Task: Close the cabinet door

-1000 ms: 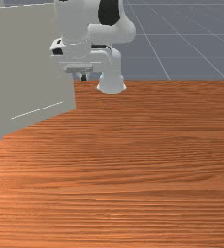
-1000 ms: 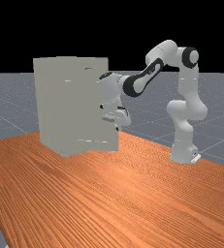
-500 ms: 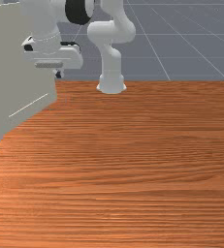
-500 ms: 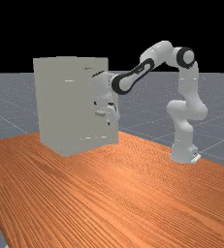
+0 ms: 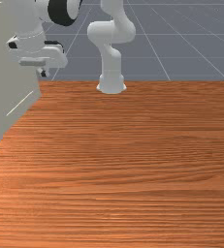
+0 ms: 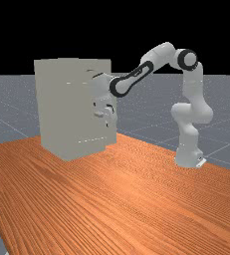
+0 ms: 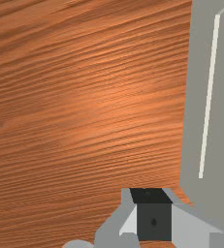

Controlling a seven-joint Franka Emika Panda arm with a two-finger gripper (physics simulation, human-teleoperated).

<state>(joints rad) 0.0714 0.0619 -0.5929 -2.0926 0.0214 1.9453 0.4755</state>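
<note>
My gripper, its fingers pressed together and gripping nothing, hangs above the orange-brown wooden table, right beside the partly open grey cabinet door.

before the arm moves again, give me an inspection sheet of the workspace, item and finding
surface: orange-brown wooden table, with grain lines
job's things: plain grey cabinet door on a grey box-shaped cabinet; the door looks slightly ajar, the exact gap cannot be told
door marking: thin pale line along its lower part
clutter: nothing seen
gripper: white-and-grey gripper beside the door, above the table; contact cannot be told
arm: white-and-grey robot arm, reaching toward the far view's left
cables: nothing seen
surroundings: grey floor with pale grid lines
</note>
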